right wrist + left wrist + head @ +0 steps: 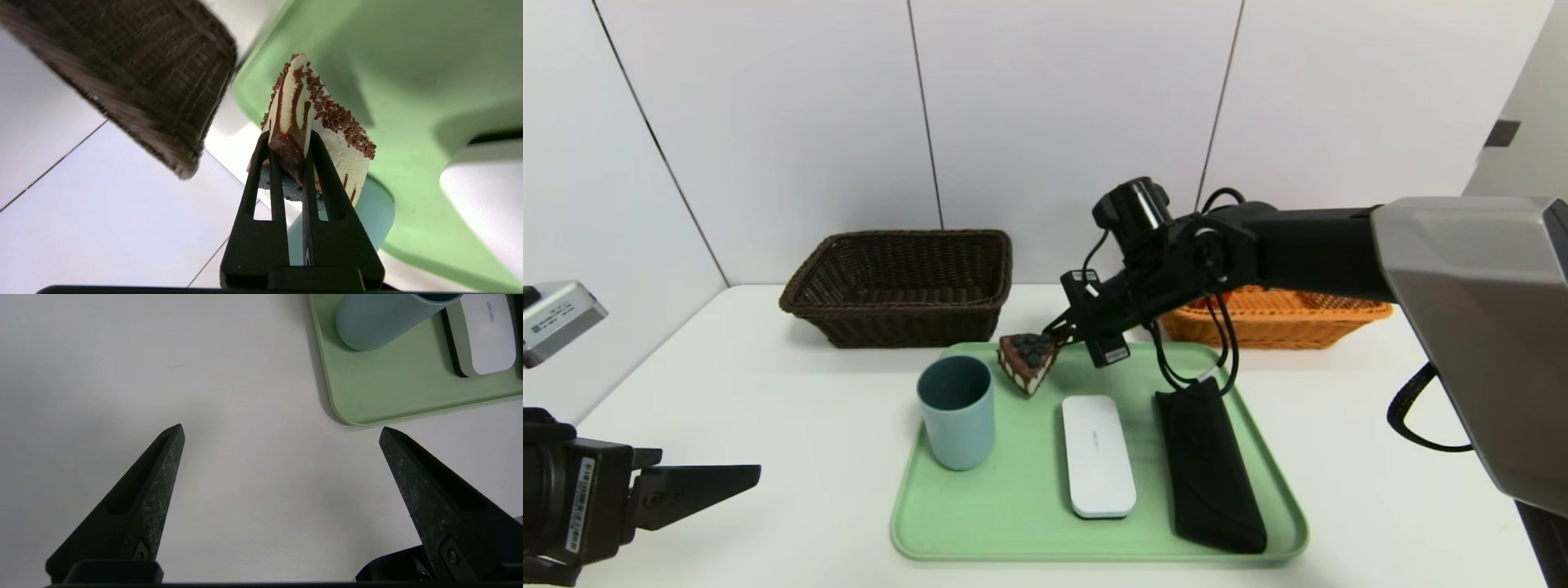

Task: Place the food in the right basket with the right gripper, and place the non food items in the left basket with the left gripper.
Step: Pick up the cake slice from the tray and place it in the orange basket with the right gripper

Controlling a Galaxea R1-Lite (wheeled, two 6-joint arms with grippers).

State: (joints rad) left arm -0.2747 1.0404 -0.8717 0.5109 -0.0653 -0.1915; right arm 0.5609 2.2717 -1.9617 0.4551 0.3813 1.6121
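White table, grey panel wall. Right gripper point(1052, 333) pinches cake wedge point(1027, 361) above green tray point(1013, 506); orange basket point(1278, 320) lies to its right. Left gripper point(698, 480) spread, parked.

Setting: a robot test bench in a lab-like room, staged rather than lived in. Plain white table point(768, 425) set against bare white wall panels point(1062, 114) with thin dark seams; no furnishing or decoration. Props laid out in order: a green tray point(1013, 506) near the table's front edge, a dark brown basket point(903, 286) and an orange basket point(1278, 320) along the back edge. Robot arms with wrist cameras reach over the table from both sides.
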